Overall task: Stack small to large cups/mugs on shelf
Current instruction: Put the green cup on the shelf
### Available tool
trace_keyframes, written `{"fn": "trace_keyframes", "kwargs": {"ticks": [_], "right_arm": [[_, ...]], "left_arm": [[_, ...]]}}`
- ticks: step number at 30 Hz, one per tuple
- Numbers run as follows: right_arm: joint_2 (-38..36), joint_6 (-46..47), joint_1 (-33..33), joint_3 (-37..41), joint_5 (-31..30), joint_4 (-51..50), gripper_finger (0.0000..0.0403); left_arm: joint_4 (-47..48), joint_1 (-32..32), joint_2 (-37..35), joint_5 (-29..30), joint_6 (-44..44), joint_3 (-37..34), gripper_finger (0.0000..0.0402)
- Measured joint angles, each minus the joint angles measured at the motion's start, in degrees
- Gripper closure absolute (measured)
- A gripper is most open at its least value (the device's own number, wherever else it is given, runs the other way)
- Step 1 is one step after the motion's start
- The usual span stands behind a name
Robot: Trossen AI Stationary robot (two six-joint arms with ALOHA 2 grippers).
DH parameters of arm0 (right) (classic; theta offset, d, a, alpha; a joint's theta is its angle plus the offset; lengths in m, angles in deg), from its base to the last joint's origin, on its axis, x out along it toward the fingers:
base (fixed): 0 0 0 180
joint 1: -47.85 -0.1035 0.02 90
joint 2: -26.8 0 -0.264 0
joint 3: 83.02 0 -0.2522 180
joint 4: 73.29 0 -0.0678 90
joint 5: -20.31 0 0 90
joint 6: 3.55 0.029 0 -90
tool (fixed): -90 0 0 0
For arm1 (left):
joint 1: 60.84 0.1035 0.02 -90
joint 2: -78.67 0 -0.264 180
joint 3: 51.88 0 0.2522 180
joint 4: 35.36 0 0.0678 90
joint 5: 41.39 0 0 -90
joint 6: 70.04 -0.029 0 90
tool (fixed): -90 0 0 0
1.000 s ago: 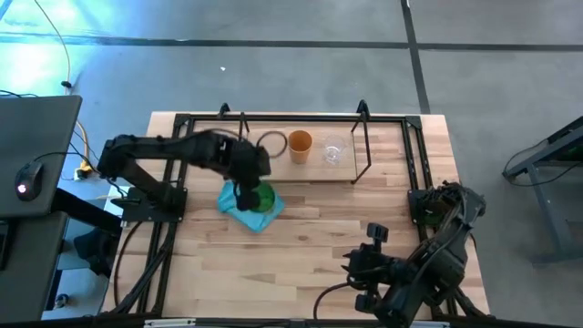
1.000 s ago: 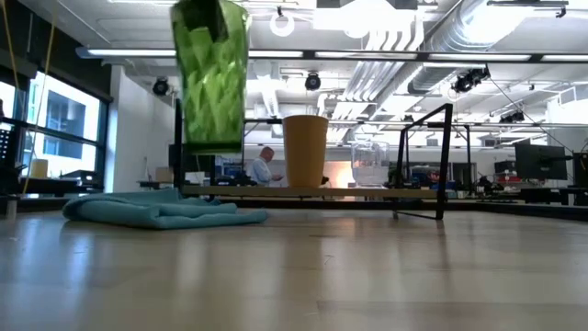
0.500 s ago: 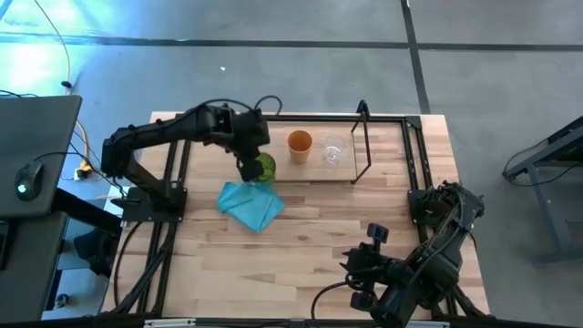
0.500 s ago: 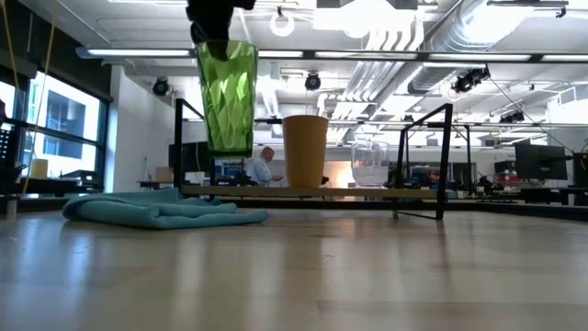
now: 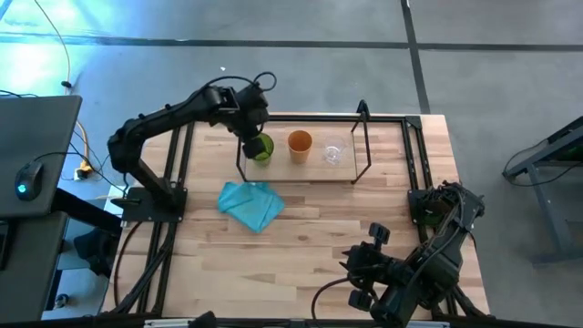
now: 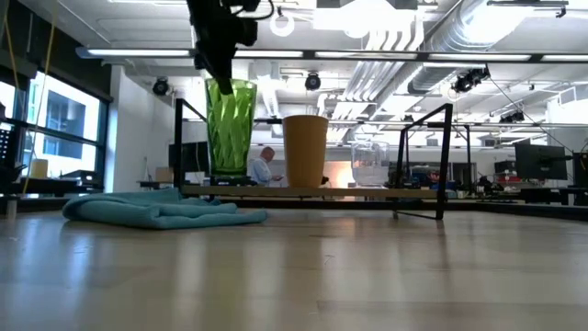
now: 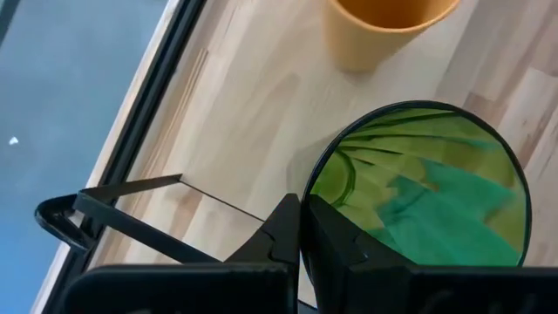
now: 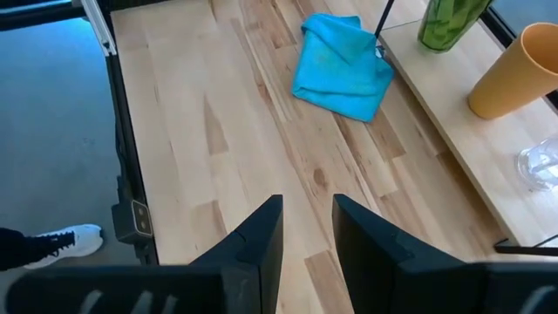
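Observation:
The tall translucent green cup (image 5: 262,148) (image 6: 230,129) is upright at the left end of the shelf (image 5: 291,171) (image 6: 322,192), beside the orange cup (image 5: 300,144) (image 6: 305,150). The small clear cup (image 5: 333,153) (image 6: 370,164) stands to the right of the orange one. Both of those rest with their bases on the wooden board. My left gripper (image 5: 248,137) (image 7: 301,218) is above the green cup, shut on its rim. My right gripper (image 8: 307,231) waits open near the table's near right corner. My left gripper pinches the green cup's rim (image 7: 307,194) on the side away from the orange cup, with one finger (image 7: 336,240) inside the cup and one outside. It comes from above, pointing down. The cup hangs upright with its base level with the shelf board; whether it rests there I cannot tell.
A crumpled teal cloth (image 5: 250,202) (image 6: 161,210) (image 8: 342,63) lies on the table just in front of the shelf's left end. The shelf's thin black frame legs (image 6: 439,161) rise at its ends. Bare wooden tabletop (image 5: 319,237) stretches toward the near edge.
My left gripper has carried the green cup from above the teal cloth toward the table's far edge, over the shelf's left end, and lowered it beside the orange cup. The cup has stayed upright in the same hold.

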Motion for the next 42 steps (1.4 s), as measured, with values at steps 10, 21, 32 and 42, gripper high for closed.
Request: {"fn": "trace_keyframes", "kwargs": {"ticks": [10,21,32,42], "right_arm": [[0.00,0.87,0.02,-0.02,-0.63,0.17,0.0308],[0.00,1.07,0.04,-0.02,-1.94,0.18,0.0308],[-0.02,1.45,0.09,-0.02,-1.97,0.20,0.0308],[-0.04,0.81,0.09,-0.04,-1.97,-0.02,0.0308]], "left_arm": [[-2.70,2.56,1.02,-1.17,-2.54,0.00,0.0401],[-2.79,4.79,1.03,-2.25,-3.12,0.00,0.0401],[-3.75,4.70,4.22,-4.15,-3.03,0.00,0.0401],[-5.41,4.74,4.71,-3.28,-3.45,0.02,0.0401]]}}
